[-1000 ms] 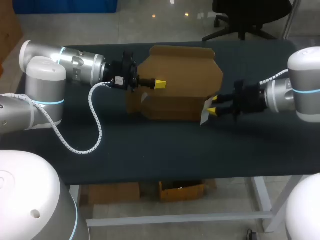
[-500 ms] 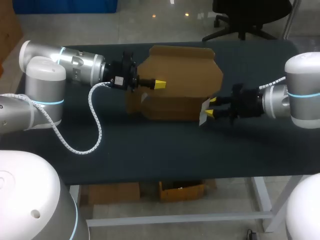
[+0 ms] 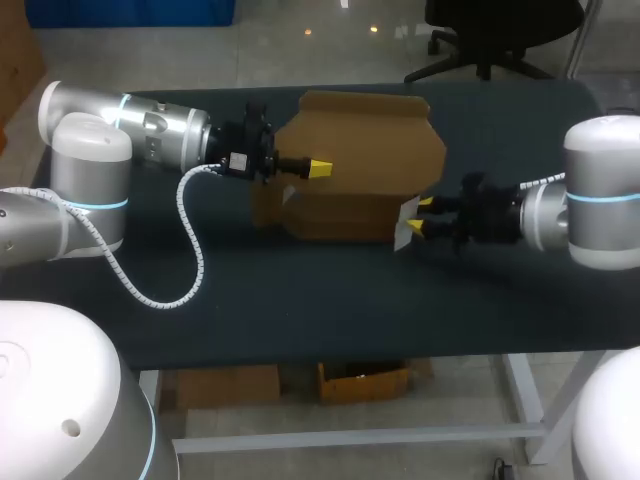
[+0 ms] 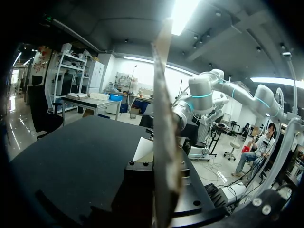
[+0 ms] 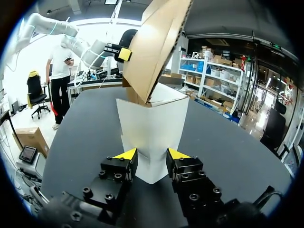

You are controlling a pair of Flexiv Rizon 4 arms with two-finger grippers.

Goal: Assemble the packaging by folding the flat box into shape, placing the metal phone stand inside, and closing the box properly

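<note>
The brown cardboard box [image 3: 345,205] stands mid-table with its big lid flap [image 3: 365,135] raised. My left gripper [image 3: 320,168] is shut on that lid; in the left wrist view the lid [image 4: 164,142] runs edge-on out of the gripper and hides its tips. At the box's right end a white side flap [image 3: 405,225] sticks out. My right gripper [image 3: 424,216] is open, and the flap's creased middle [image 5: 152,128] pokes in between its yellow fingertips [image 5: 126,154]. No metal phone stand shows in any view.
The dark table [image 3: 330,310] stretches bare in front of the box. A white coiled cable [image 3: 190,250] hangs from my left arm onto the table's left part.
My right gripper has slid left toward the box, and the white flap has shifted slightly with it. The left arm and the lid have not moved.
</note>
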